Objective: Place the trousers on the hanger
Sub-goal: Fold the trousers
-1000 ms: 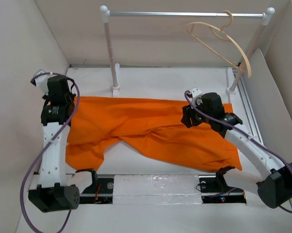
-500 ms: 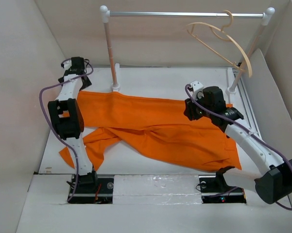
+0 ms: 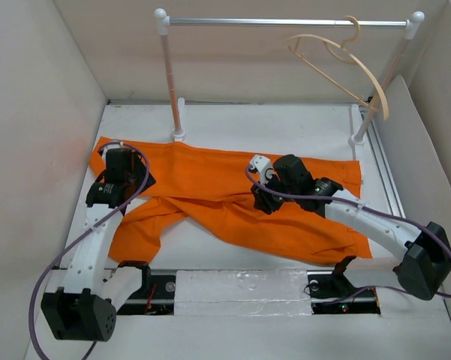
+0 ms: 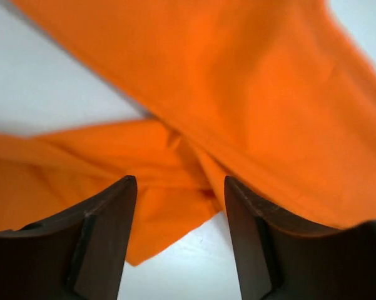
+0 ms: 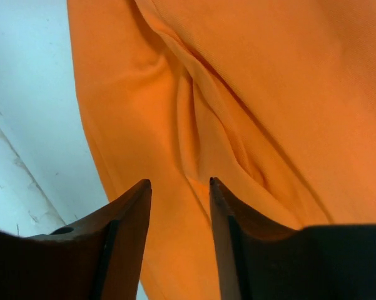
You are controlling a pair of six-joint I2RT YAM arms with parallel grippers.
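The left gripper (image 4: pixel 178 187) has swung back from the upper left corner and hangs over the left part of the trousers (image 3: pixel 210 176), fingers apart and empty. The right gripper (image 5: pixel 180 184), equally spread, has slid from the right end to a crease at mid-frame. The trousers lie flat across the middle and the hanger (image 3: pixel 380 97) hangs bare at upper right, so both arms seem to be lining up a fresh grasp.

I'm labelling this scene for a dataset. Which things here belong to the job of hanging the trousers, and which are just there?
Belongs to the job:
- trousers, lying on the table
- hanger, hooked on the silver rail

Just there:
- silver rail and its white posts
- table
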